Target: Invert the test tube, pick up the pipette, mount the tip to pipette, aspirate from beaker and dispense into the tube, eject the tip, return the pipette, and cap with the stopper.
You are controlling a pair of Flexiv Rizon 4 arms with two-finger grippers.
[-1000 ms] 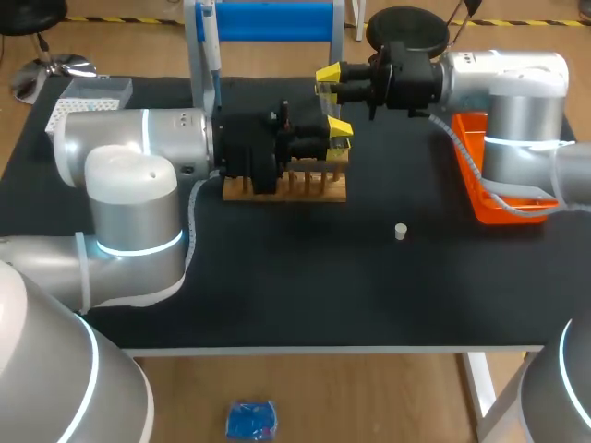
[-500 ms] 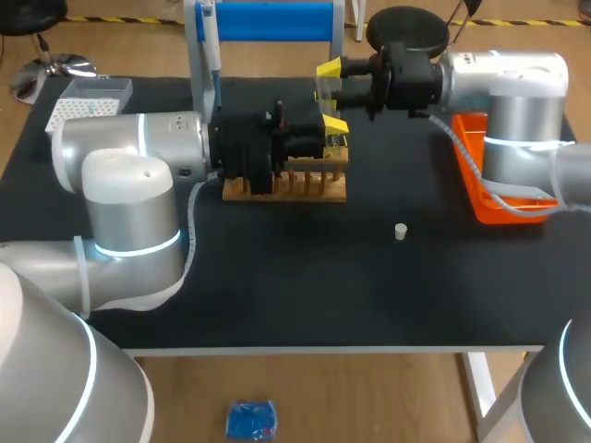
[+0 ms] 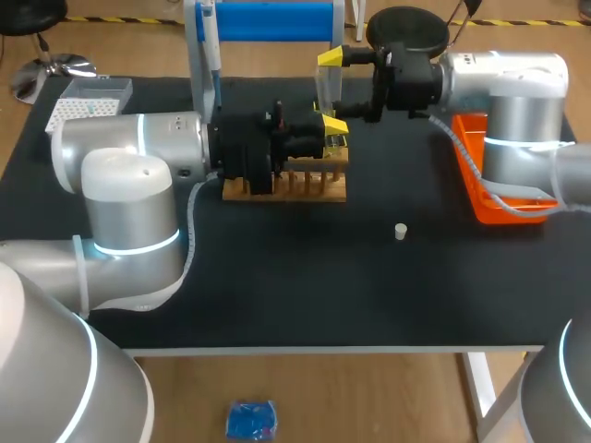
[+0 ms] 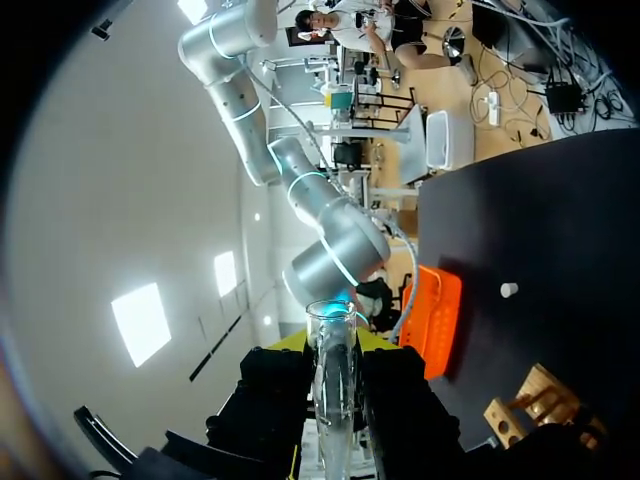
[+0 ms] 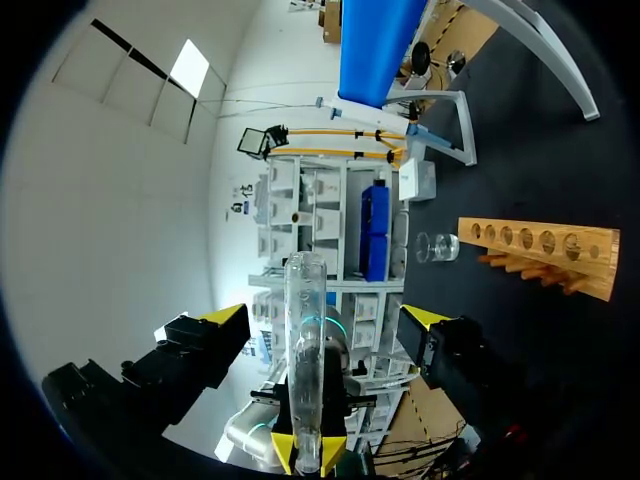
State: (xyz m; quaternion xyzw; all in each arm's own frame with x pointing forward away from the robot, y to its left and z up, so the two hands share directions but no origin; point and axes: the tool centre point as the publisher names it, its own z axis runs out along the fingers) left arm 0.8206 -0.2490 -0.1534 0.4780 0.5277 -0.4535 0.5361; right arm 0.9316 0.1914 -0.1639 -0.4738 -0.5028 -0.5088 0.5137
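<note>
A clear test tube (image 3: 322, 94) is held level above the wooden rack (image 3: 288, 187), mouth toward the front. My left gripper (image 3: 333, 129) is shut on it near the mouth; in the left wrist view the test tube (image 4: 331, 385) runs up between that gripper's (image 4: 332, 346) yellow tips. My right gripper (image 3: 338, 89) is open around the tube's closed-end part, fingers well clear on both sides. In the right wrist view the test tube (image 5: 305, 345) rises midway between the spread fingers of the right gripper (image 5: 320, 322). A small white stopper (image 3: 400, 231) lies on the mat. The pipette (image 3: 210, 44) hangs on the blue stand.
An orange tray (image 3: 489, 205) lies at the right edge under my right arm. A tip box (image 3: 89, 98) sits at the back left. A glass beaker (image 5: 437, 247) stands behind the rack (image 5: 540, 244). The stopper (image 4: 509, 290) has open mat around it.
My right gripper has opened and let go of the tube, its fingers spreading apart. The left gripper keeps hold of the tube and has shifted slightly left.
</note>
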